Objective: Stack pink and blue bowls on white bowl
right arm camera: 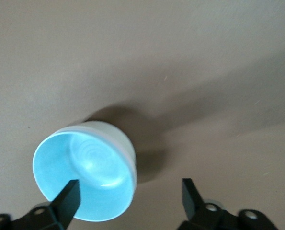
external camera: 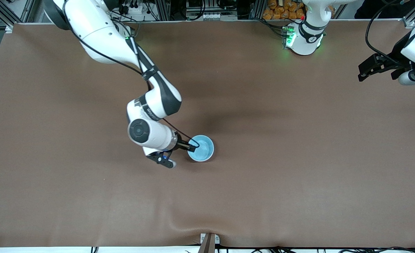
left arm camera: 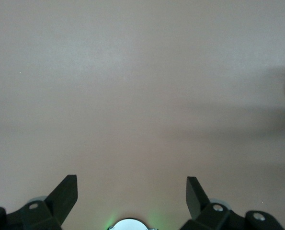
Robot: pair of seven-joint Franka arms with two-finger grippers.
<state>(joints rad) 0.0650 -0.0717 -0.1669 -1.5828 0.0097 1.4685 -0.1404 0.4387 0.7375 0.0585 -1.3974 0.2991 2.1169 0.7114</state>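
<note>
The light blue bowl stands upright near the table's middle and also shows in the right wrist view. Its outer wall looks pale under the rim. No pink bowl or white bowl shows as a separate thing in any view. My right gripper is open at the bowl's rim on the right arm's side. In its wrist view one finger is over the bowl's inside and the other is outside over the table. My left gripper is open and empty, waiting over bare table at the left arm's end.
The brown mat covers the whole table. The left arm's base with its green light stands at the table's edge farthest from the front camera. A small clamp sits at the edge nearest the front camera.
</note>
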